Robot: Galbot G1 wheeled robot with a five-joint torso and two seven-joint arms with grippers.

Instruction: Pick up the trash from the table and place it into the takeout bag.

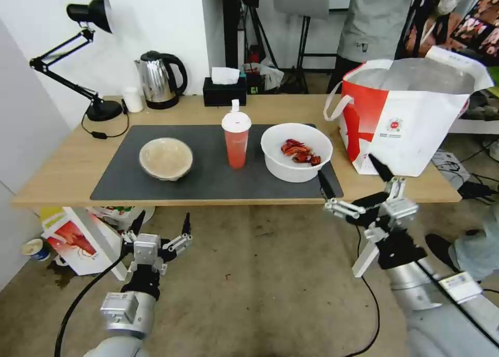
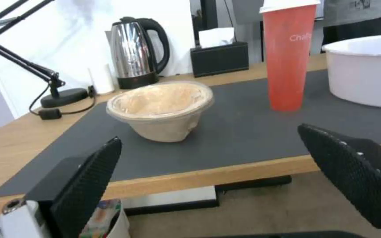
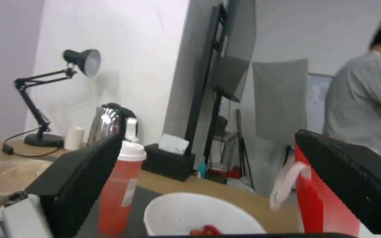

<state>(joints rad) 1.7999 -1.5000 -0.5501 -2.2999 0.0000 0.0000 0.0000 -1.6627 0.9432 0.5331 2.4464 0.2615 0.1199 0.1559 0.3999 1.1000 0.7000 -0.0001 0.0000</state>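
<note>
On the dark mat (image 1: 213, 183) of the light-wood table (image 1: 67, 159) the trash stands in a row: a shallow beige bowl (image 1: 166, 158), a red cup with a white lid (image 1: 236, 141), and a white bowl (image 1: 296, 151) holding red crayfish scraps (image 1: 300, 151). The takeout bag (image 1: 410, 113) stands open at the table's right end. My left gripper (image 1: 162, 223) is open in front of the front edge, a little above table height, facing the beige bowl (image 2: 162, 109). My right gripper (image 1: 352, 176) is open at the front edge, between the white bowl (image 3: 199, 215) and the bag (image 3: 322, 205).
A steel kettle (image 1: 161, 79), a black tissue box (image 1: 224, 90), a small white bottle (image 1: 133, 100) and a desk lamp (image 1: 88, 61) line the table's back. A smaller red-and-white bag (image 1: 78, 240) and a cup (image 1: 35, 249) sit on the floor at the left. A person (image 1: 374, 24) stands behind the table.
</note>
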